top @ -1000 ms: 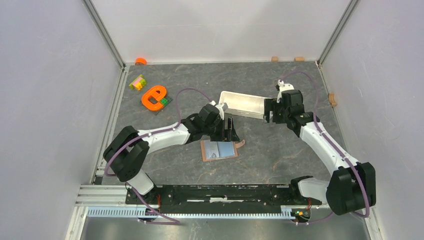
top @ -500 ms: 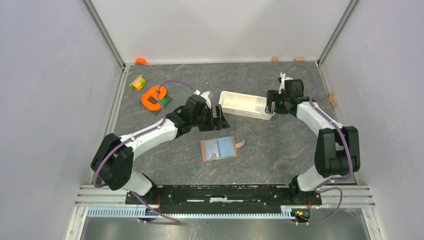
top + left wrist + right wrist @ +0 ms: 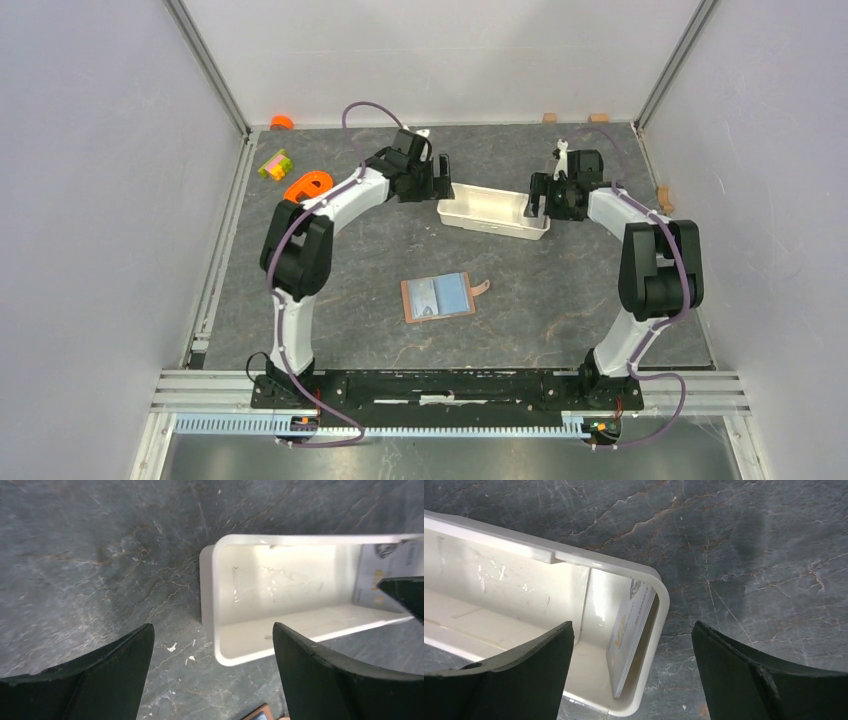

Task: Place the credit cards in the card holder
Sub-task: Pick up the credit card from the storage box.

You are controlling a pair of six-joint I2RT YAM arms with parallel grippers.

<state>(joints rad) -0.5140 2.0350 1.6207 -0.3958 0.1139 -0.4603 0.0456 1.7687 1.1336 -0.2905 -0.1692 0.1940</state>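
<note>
The opened card holder, pale blue-grey inside, lies flat. It is a brown wallet whose snap tab points toward the right edge, and it rests about mid-worktop, well apart from both my pincers. The worktop (image 3: pixel 560 300) is dark grey with stone-like veins, boxed in by pale walls (image 3: pixel 100 200) with metal posts (image 3: pixel 205 65) rising at the far corners. Toward the far edge sits a long white tray (image 3: pixel 495 228), slightly askew. Inside it, at the right end, a stack of printed credit cards (image 3: pixel 626 635) stands on edge against the end wall. My left gripper (image 3: pixel 441 178) hovers at the tray's left end, released, fingers spread wide and holding nothing. My right gripper (image 3: pixel 536 200) hangs over the right end, spread just as wide and also empty. Near the far left corner lie an orange ring (image 3: pixel 305 186), a bright block toy (image 3: pixel 274 164) and a small orange piece (image 3: pixel 282 122). Small wooden blocks (image 3: pixel 549 117) dot the far edge.
</note>
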